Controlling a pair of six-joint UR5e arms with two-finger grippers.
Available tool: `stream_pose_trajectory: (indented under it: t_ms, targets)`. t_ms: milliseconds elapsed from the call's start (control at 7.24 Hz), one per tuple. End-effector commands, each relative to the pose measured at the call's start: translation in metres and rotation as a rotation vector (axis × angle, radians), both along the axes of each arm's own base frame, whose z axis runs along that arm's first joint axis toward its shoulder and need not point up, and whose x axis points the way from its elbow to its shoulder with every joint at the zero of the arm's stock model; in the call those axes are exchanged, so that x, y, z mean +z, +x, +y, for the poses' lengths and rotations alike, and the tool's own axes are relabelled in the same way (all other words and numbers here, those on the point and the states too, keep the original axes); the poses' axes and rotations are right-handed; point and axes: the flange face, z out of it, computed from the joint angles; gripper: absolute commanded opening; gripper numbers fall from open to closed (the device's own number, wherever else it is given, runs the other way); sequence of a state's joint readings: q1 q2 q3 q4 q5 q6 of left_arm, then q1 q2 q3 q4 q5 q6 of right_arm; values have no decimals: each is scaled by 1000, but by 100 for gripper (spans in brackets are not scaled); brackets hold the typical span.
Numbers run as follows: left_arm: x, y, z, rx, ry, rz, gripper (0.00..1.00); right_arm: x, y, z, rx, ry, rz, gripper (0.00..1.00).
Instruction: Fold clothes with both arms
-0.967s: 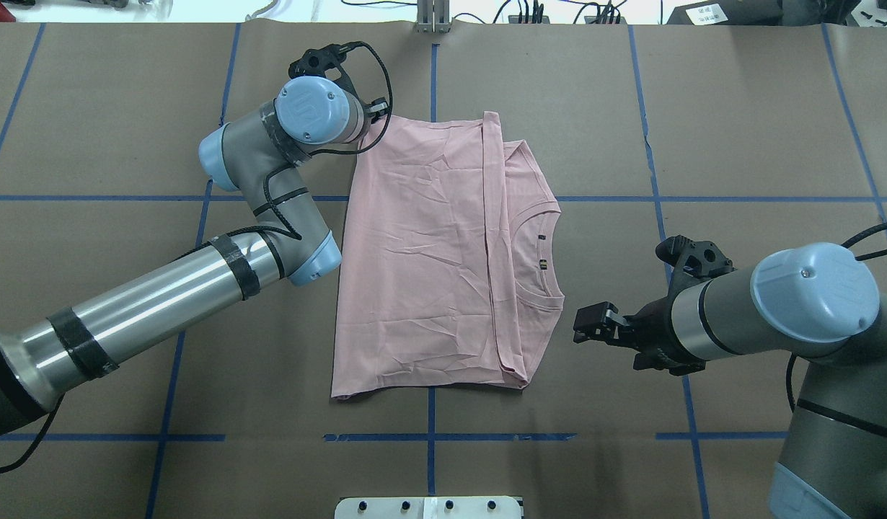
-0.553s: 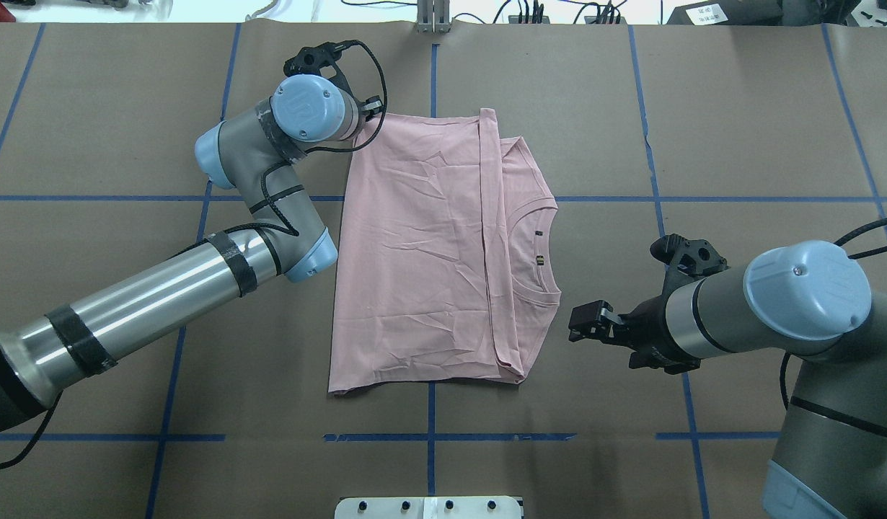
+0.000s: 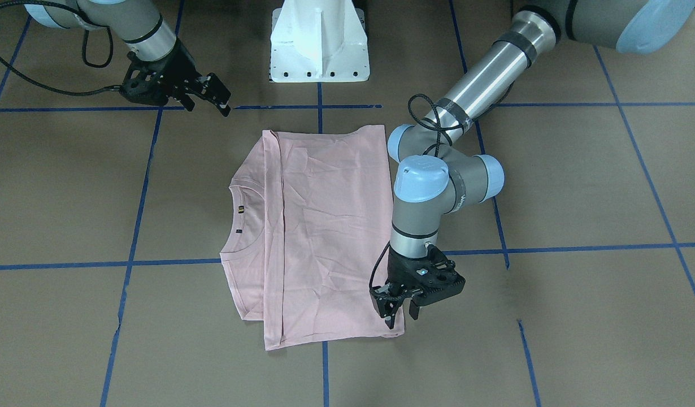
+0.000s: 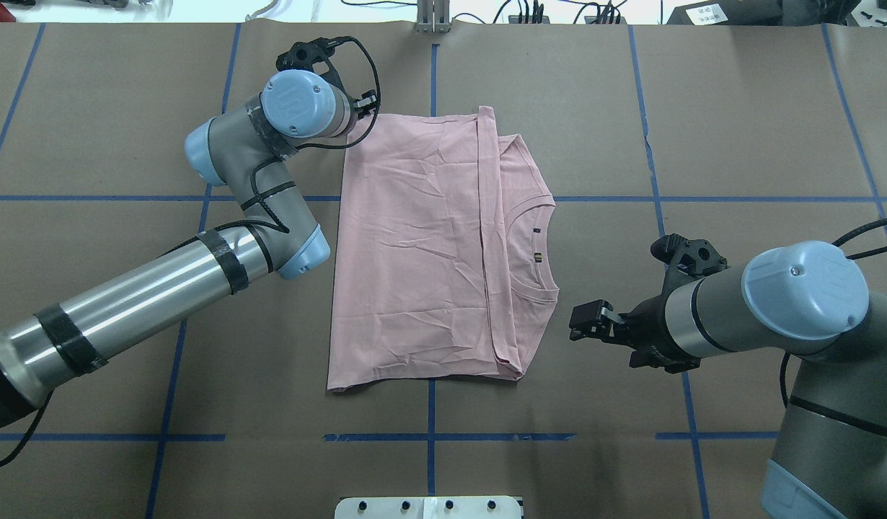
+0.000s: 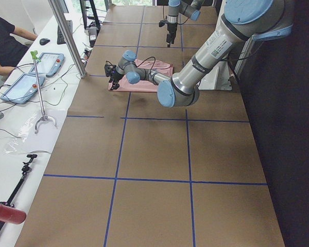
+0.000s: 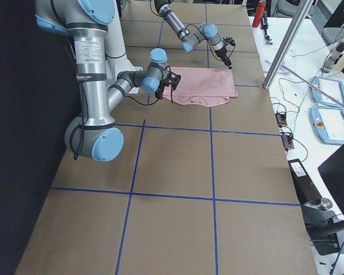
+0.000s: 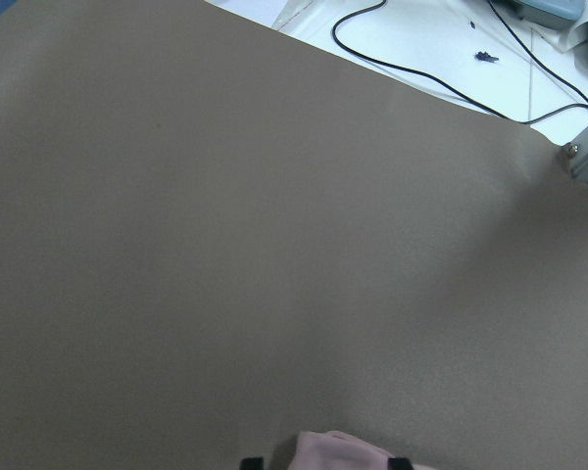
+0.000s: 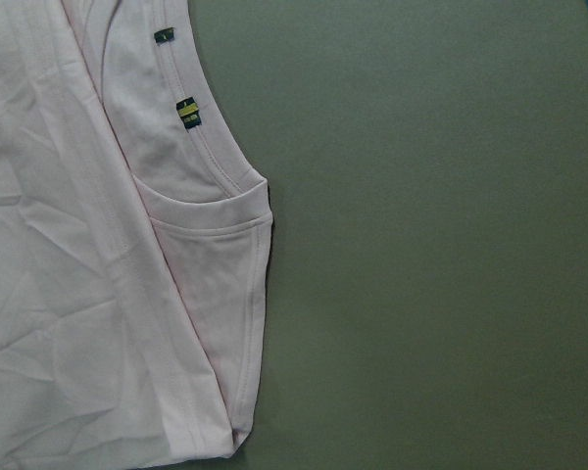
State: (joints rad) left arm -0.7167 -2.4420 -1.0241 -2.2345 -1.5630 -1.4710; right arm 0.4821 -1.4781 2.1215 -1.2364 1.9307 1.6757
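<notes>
The left black two-finger gripper (image 3: 397, 312) is releasing the far corner of the pale pink folded T-shirt (image 4: 429, 245); the right gripper (image 4: 586, 322), jaws apart, is hovering just beside its neckline edge.

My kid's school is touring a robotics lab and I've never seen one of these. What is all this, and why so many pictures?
Two jointed robot arms stand at a brown table, folding a pink T-shirt. The pictures show one moment from above, from the front, from both table ends, and from a small camera on each wrist. The left gripper is releasing the shirt's far corner. The right gripper hovers open beside the collar, holding nothing. The shirt lies flat, partly folded.
</notes>
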Motion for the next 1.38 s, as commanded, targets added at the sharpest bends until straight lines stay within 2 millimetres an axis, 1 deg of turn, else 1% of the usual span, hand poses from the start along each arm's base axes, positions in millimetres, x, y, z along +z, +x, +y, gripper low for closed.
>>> stream_pose_trajectory:
  t_ms: [0,138,276,415,553,691,829,967,1106,1244]
  targets:
    - [-28,-37,56,81,-61,47,100,1,0,-1,6,6,1,100]
    - [-31,-33,118,89,-153,80,100,0,0,-1,4,8,-3,100]
    - [-35,-32,160,81,-238,89,100,1,1,-1,1,16,-3,100]
    - [-39,-23,205,65,-342,92,100,-1,1,-1,0,19,-5,100]
    - [-39,-16,244,55,-416,98,100,-1,2,-1,0,20,-7,100]
    - [-27,-8,289,73,-471,100,100,-2,2,-1,0,20,-8,100]
    - [-14,5,322,73,-501,78,100,0,2,-1,2,18,-4,100]
    - [-13,16,339,87,-512,66,100,1,1,-2,1,18,-2,100]
    - [-11,21,349,90,-527,66,100,1,1,-2,1,18,-2,100]
    - [-9,23,352,94,-530,60,100,1,1,-2,1,18,-2,100]
